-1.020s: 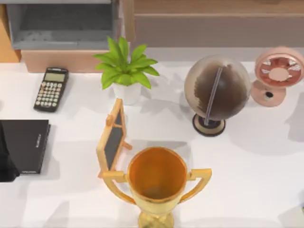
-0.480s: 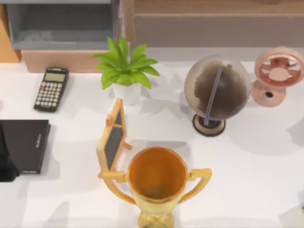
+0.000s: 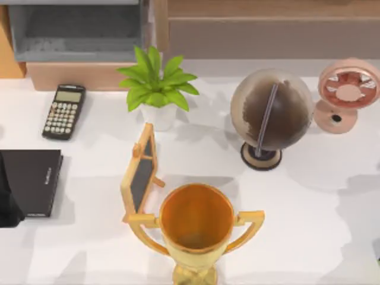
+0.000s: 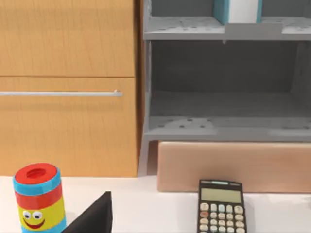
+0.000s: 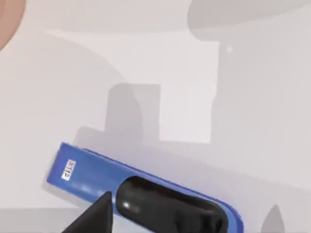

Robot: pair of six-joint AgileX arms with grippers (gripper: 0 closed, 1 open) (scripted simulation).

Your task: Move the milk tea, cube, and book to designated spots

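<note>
At the top view's left edge the left arm (image 3: 7, 202) sits beside the black book (image 3: 32, 181). Its left gripper (image 4: 95, 217) faces the grey shelf unit (image 3: 77, 29) at upper left; clenched or released, I cannot tell. The book (image 4: 237, 10) stands upright on the upper shelf, probably its designated spot, well apart from that gripper. The right gripper (image 5: 95, 218), grip equally unclear, hangs above a blue-and-black object (image 5: 146, 191) lying flat.

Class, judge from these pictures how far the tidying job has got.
Looks done: a teal book stands on the grey shelf's upper level. In hand: nothing seen gripped; the left arm sits beside the black book, the right arm looks down on a blue-and-black item. Left: milk tea and cube, cannot tell.
</note>
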